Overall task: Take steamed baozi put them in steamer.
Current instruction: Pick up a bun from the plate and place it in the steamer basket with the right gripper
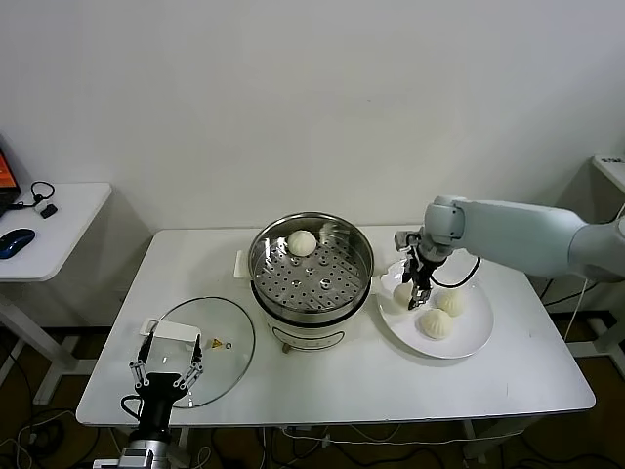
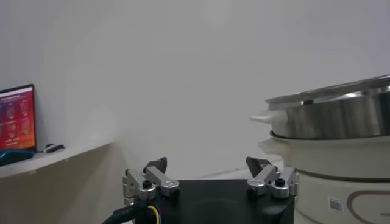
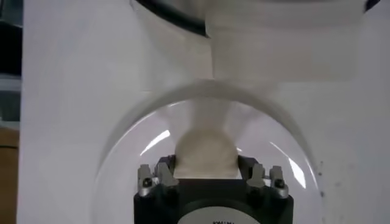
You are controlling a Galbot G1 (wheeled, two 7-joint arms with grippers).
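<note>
Baozi count: four in all. One baozi in the steamer (image 1: 302, 242) sits on the perforated tray toward the far side; three are on the white plate (image 1: 475, 332) to the robot's right of the pot.
Baozi on plate: the gripped baozi (image 1: 403, 292) lies at the plate's edge nearest the pot; the middle baozi (image 1: 451, 302) and the near baozi (image 1: 436, 323) lie close together toward the plate's centre.
Steamer (image 1: 311, 270): one shiny steel pot with white side handles, uncovered, standing mid-table; the left wrist view shows its rim and a handle (image 2: 329, 119).
Right gripper (image 1: 418, 290): reached down over the plate's pot-side edge, fingers to either side of the gripped baozi (image 3: 206, 149) and pinching it, as the right wrist view shows.
Left gripper (image 1: 166, 369): raised above the table's near edge, over the glass lid (image 1: 210, 350), fingers spread wide and holding nothing (image 2: 210, 173).
Glass lid: one, lying flat on the table to the robot's left of the pot.
Surface: one white table (image 1: 342, 376), carrying pot, plate and lid.
Room: plain white wall behind; a second white side desk (image 1: 54, 220) on the robot's left holds a blue mouse (image 1: 17, 240) and the corner of a lit screen (image 2: 16, 115).
</note>
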